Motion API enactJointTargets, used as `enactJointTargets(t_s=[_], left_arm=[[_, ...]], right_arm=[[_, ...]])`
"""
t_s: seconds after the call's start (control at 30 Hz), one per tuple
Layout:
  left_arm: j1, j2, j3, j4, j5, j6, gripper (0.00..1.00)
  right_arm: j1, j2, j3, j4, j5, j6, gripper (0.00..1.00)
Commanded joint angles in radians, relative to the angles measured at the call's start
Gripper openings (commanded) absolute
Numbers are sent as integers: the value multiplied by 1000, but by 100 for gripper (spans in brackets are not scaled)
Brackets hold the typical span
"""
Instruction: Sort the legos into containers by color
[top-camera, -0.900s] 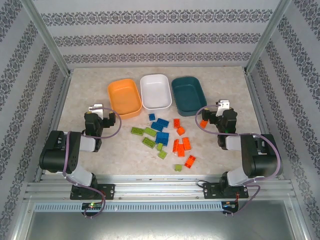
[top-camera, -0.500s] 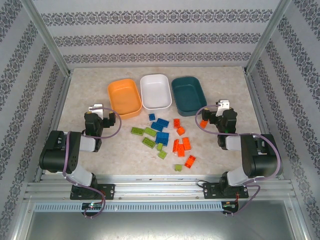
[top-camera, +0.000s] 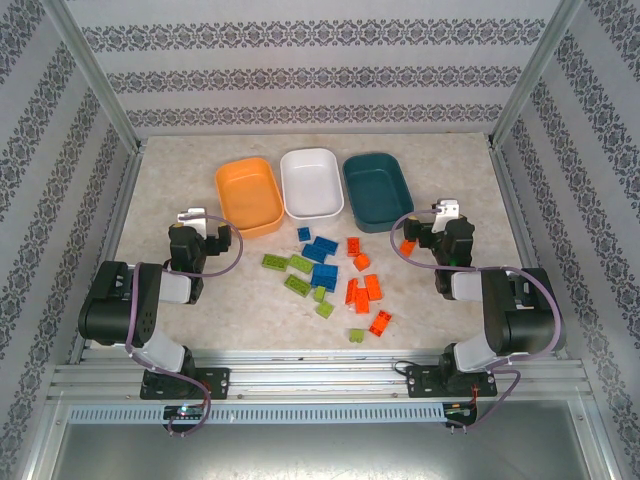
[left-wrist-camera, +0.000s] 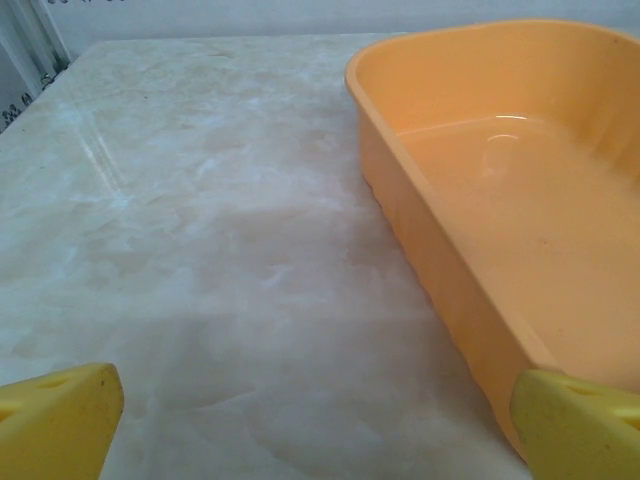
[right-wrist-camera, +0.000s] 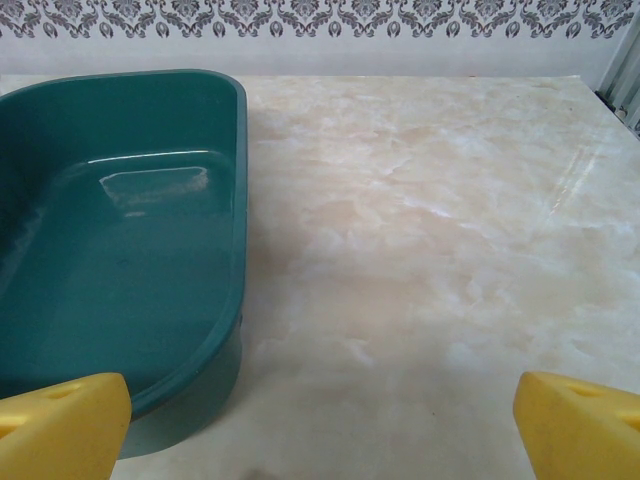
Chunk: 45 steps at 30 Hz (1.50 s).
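From above, the left gripper (top-camera: 200, 226) sits low over the marble table (top-camera: 160, 180), with the orange tub (top-camera: 248, 195) just ahead of its jaws and to their right. From up here I cannot tell how wide either pair of jaws stands. The white tub (top-camera: 312, 182) comes next along, and the dark teal tub (top-camera: 378, 190) lies just ahead and to the left of the right gripper (top-camera: 440, 226). The legos (top-camera: 330, 275), lime green, blue and orange-red, lie scattered on the table between the two grippers, nearer the arm bases than the tubs. One orange-red brick (top-camera: 407, 246) lies apart from the rest, just beside the right gripper on its left. Over to the left wrist: jaws released and wide apart, yellow fingertips (left-wrist-camera: 55, 420) down in the bottom corners with bare marble between them. The orange tub runs ahead on the right side, its near end meeting the right fingertip in the picture. Now the right wrist: jaws released here too, gaping wide with marble between the tips. The dark teal tub stretches ahead on the left, its near rim just above the left fingertip (right-wrist-camera: 60, 425).
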Motion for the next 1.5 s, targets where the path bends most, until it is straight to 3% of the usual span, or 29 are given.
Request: enactJointTargets(t_s=[0.0, 0.17, 0.3, 0.37, 0.43, 0.53, 0.6, 0.77, 0.9, 1.0, 1.1, 1.27, 1.47], left_arm=[[-8, 9, -15, 77, -91, -33, 100], [-9, 2, -2, 56, -102, -30, 100], [-8, -62, 23, -37, -83, -22, 100], [-7, -141, 71, -199, -156, -58, 100], [-7, -203, 144, -359, -234, -83, 100], [-7, -302, 272, -618, -259, -138, 100], [-7, -366, 332, -756, -272, -221, 100], [-10, -484, 437, -1020, -131, -353, 100], [-23, -527, 520, -1224, 103, -445, 100], [-70, -508, 580, -1364, 255, -411, 100], [-144, -457, 623, -1488, 318, -322, 100], [-201, -435, 561, -1482, 419, -259, 100], [-203, -452, 511, -1445, 407, -223, 100]], right_arm=[[-4, 6, 10, 7, 2, 13, 98], [3, -16, 10, -6, 20, 8, 98], [26, -147, 49, -182, 112, 7, 98], [38, -230, 81, -295, 144, 19, 98], [32, -309, 167, -521, 213, 188, 98], [24, -353, 311, -863, 149, 304, 98], [28, -366, 338, -945, 75, 339, 98], [33, -374, 387, -1190, 51, 440, 98], [52, -383, 380, -1315, 22, 479, 98], [98, -368, 380, -1361, 75, 479, 94], [133, -293, 392, -1380, 92, 473, 90], [183, -166, 415, -1358, 113, 484, 82], [219, -51, 469, -1331, 147, 480, 75]])
